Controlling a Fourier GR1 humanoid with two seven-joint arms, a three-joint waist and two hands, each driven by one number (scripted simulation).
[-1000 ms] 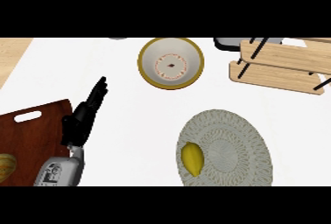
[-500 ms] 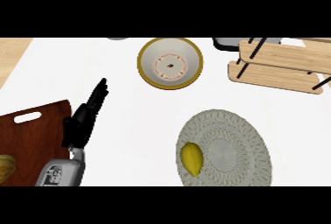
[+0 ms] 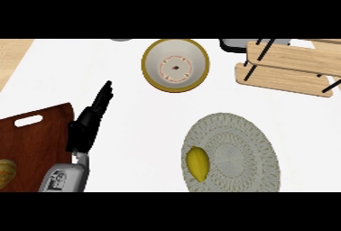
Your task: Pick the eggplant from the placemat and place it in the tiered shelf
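Note:
On the round grey woven placemat at the lower right lies a small yellow, elongated fruit, near the mat's left edge; it looks yellow rather than eggplant purple. The wooden tiered shelf with black legs stands at the upper right. My left hand shows at the left, over the edge of a cutting board, its fingers straight and pointing up the counter, holding nothing. It is well to the left of the placemat. My right hand shows nowhere.
A yellow-rimmed bowl sits at the top centre. A dark brown cutting board lies at the lower left, with an orange-tan squash-like item at its left edge. A dark object lies behind the shelf.
My left forearm has shifted very slightly to the right. Nothing else has moved.

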